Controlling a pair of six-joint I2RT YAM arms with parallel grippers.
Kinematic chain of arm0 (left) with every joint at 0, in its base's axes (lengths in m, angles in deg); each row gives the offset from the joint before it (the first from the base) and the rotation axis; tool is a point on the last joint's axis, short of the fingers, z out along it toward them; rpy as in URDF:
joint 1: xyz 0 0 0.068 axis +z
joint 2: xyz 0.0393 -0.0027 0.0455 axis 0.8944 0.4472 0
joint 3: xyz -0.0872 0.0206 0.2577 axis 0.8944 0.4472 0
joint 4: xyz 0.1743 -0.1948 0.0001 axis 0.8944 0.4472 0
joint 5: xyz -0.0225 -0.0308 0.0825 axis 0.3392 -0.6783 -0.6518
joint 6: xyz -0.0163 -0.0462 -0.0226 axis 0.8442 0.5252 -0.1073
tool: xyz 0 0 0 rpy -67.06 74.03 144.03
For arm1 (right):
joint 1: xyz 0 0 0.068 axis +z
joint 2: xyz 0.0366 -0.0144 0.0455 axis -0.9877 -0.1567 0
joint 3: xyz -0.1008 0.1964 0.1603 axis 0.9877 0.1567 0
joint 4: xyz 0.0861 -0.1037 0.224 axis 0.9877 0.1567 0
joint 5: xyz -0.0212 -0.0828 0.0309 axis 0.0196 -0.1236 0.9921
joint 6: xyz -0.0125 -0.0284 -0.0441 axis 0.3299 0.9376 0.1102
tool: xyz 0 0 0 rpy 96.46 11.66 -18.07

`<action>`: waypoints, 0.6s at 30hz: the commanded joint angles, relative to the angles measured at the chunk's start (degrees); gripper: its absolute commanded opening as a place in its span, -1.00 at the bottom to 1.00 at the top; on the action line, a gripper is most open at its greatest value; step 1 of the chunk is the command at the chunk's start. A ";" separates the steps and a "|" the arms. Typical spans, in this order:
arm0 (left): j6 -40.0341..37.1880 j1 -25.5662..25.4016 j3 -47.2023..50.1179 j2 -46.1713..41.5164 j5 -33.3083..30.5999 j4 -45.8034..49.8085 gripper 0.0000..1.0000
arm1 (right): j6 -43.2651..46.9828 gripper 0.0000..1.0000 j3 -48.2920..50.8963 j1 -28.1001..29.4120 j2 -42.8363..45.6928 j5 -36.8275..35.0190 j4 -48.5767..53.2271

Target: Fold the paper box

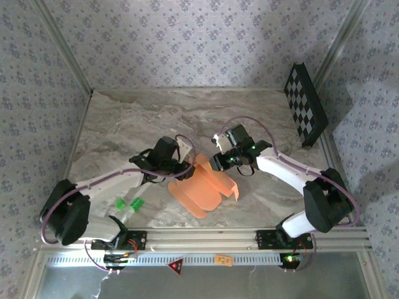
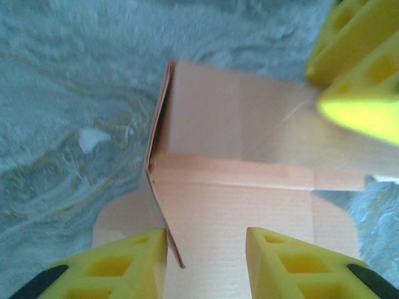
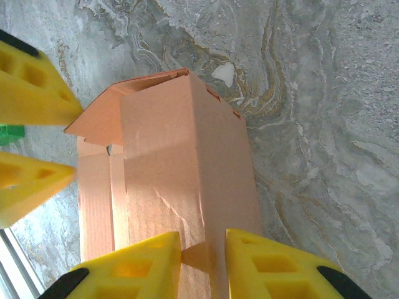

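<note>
Top external: lying near the front middle of the marbled worktop [image 1: 156, 118], the paper box [image 1: 202, 187] is showing salmon-orange, half-formed, with rounded flaps fanning toward the near edge. Meeting over its far end, the left tool [image 1: 186, 166] and the right tool [image 1: 218, 163].

Left wrist: hanging released above a creased panel of the paper box [image 2: 230, 205], the left tool [image 2: 206, 240], one upright wall rising beside its left finger.

Right wrist: straddling a raised fold of the paper box [image 3: 181, 162] narrowly, the right tool [image 3: 203, 243]; cannot tell whether pinching. Showing matte card, slightly wrinkled, with the end flaps tipping inward.
</note>
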 commanded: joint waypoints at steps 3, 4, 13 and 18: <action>0.28 1.79 -7.04 -1.76 -0.94 4.36 -0.10 | -0.51 -0.47 1.40 -0.07 -0.73 0.57 1.26; 0.35 2.15 -8.12 -1.13 -1.37 5.16 -0.09 | -0.52 -0.47 1.33 -0.07 -0.77 0.57 1.30; 1.97 4.23 -16.00 9.93 6.28 10.36 -0.05 | 0.10 -0.47 0.54 0.02 -0.31 -0.05 2.22; 3.13 4.47 -17.76 14.55 9.88 11.62 -0.05 | 0.11 -0.47 0.47 -0.02 -0.21 -0.08 2.36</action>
